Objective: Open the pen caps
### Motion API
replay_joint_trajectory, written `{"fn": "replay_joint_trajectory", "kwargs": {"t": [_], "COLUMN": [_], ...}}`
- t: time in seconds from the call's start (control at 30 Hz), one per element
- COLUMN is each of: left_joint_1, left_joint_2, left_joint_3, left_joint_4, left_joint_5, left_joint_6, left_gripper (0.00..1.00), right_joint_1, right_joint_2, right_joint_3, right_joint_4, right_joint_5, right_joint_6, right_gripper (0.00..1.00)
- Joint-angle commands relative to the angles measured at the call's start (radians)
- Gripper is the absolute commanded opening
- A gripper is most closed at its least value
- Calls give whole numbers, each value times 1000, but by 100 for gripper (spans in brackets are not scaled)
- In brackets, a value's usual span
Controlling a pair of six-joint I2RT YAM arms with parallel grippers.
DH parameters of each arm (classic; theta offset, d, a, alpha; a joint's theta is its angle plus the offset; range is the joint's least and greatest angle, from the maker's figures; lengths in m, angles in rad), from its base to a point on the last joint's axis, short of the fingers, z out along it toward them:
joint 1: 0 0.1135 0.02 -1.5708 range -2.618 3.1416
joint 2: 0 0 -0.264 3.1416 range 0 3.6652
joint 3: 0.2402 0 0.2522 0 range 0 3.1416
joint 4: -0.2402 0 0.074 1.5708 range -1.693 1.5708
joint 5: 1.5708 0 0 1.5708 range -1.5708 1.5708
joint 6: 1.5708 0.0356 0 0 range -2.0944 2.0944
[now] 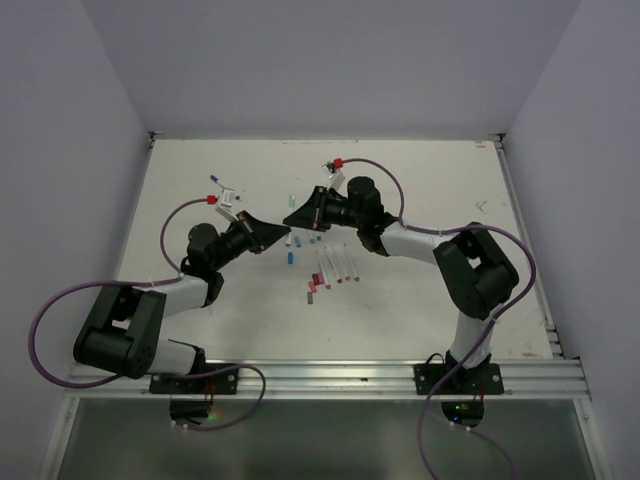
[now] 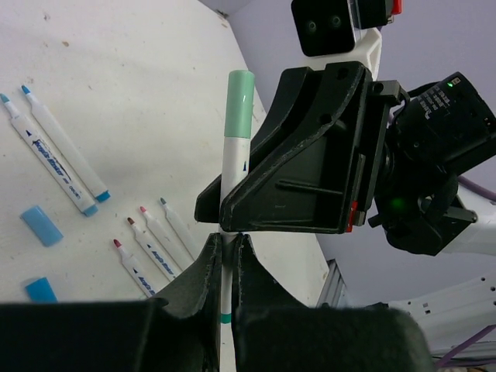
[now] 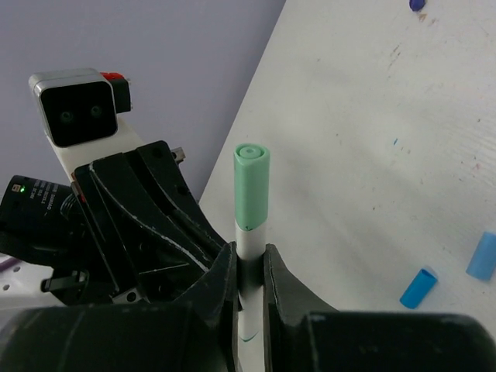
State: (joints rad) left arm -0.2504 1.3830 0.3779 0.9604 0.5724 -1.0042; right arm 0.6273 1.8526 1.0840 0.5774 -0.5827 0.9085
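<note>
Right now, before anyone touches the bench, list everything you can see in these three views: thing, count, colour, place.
green-capped pen: one, white barrel with mint-green cap on, held level between both grippers
uncapped pens: six in the left wrist view, white barrels; two blue-tipped, four with red, maroon, pink and bluish tips, lying on the table
blue caps: two, light blue, loose on the table near the blue-tipped pens
pink caps: apparently two, pink, at the near end of the pen row
table: one, white, under everything
left gripper: one, black, shut on the pen's rear barrel
right gripper: one, black, shut on the barrel just behind the cap
</note>
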Motion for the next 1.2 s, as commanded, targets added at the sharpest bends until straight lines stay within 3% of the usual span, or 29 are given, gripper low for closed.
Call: {"fn": "replay_joint_trajectory", "kwargs": {"t": [0.0,0.03,0.07,0.1,0.13,0.2,0.23,0.43,0.93,1.17], "left_joint_1": [-6,-6,-6,-4,-4,2,6,23,22,16], "left_joint_2": [-25,-24,-28,-35,-41,-61,-67,-64,53,68], "left_joint_3": [-1,1,3,7,12,44,56,127,115,107], "left_joint_4": [95,95,93,65,40,-58,-89,-132,37,75], "left_joint_5": [0,20,24,27,29,26,14,17,81,93], "left_joint_6": [-22,-17,-5,4,19,73,88,108,26,6], "left_gripper": [0,2,12,35,44,58,59,61,50,46], "right_joint_1": [5,6,5,5,5,5,5,6,9,18], "right_joint_2": [-16,-19,-24,-36,-44,-61,-64,-87,-55,-36], "right_joint_3": [-4,-6,-4,1,4,13,16,-1,-87,-78], "right_joint_4": [39,35,-5,-36,-69,-160,-190,-254,65,98], "right_joint_5": [21,24,30,43,59,67,64,-45,-192,-203], "right_joint_6": [-7,-16,-29,-49,-95,-172,-198,-284,-108,-74], "right_gripper": [0,0,0,0,0,0,0,0,0,0]}}
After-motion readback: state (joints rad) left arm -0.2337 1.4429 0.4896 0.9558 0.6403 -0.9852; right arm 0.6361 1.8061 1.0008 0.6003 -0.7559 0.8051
